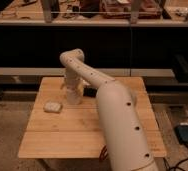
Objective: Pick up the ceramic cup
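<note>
The ceramic cup (74, 97) shows as a small white upright shape a little left of the centre of the wooden table (67, 135). My gripper (72, 89) hangs straight down from the wrist, right at the top of the cup. The two merge, so I cannot tell whether it is touching or around the cup. My pale arm (114, 115) reaches from the lower right across the table to the wrist. The cup stands on the table.
A flat pale sponge-like block (52, 107) lies on the table just left of the cup. Dark shelving (97, 45) runs behind the table. A dark box (186, 134) and cables lie on the floor at right. The green bowl is hidden behind my arm.
</note>
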Robot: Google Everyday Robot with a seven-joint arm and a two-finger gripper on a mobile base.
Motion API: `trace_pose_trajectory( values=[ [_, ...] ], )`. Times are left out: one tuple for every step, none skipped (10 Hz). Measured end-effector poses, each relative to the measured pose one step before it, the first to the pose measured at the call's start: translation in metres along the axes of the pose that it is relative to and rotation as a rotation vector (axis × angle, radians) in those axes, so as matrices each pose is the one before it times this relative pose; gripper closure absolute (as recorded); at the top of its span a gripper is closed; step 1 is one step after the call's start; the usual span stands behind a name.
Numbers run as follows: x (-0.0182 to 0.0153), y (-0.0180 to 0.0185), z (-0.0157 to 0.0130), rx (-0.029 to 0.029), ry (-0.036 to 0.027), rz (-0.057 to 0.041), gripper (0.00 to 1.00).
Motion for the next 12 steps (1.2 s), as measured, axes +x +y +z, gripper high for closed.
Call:
trace_pose_trajectory(
  values=[
    [0.00121,-0.00036,-0.00008,-0.00130,0.01192,-0.00571,0.20],
    [0.00087,-0.00030,-0.00011,-0.00035,0.01046,-0.00557,0.20],
    [0.00053,-0.00029,0.00004,-0.00222,0.01389,-0.00690,0.20],
    [0.00028,-0.00007,0.00003,-0.00184,0.01143,-0.00203,0.23],
    [-0.00002,0.00042,0.00023,-0.00082,0.00308,-0.00021,0.27],
    [-0.00048,0.00112,0.00038,-0.00145,0.00198,0.00099,0.38],
    [-0.00149,0.00126,-0.00010,-0.00103,-0.00191,0.00073,0.51],
    [-0.00114,0.00065,-0.00054,0.00072,-0.00289,0.00034,0.59],
    [-0.00315,0.00268,-0.00097,-0.00535,-0.01328,0.00148,0.70],
    [-0.00506,0.00386,-0.00202,-0.00808,-0.02676,-0.00001,0.82],
    [-0.00269,0.00286,-0.00165,-0.00821,-0.01628,-0.00180,0.90],
    [-0.00188,0.00264,-0.00272,-0.00743,-0.01570,-0.00090,0.97]
  ],
)
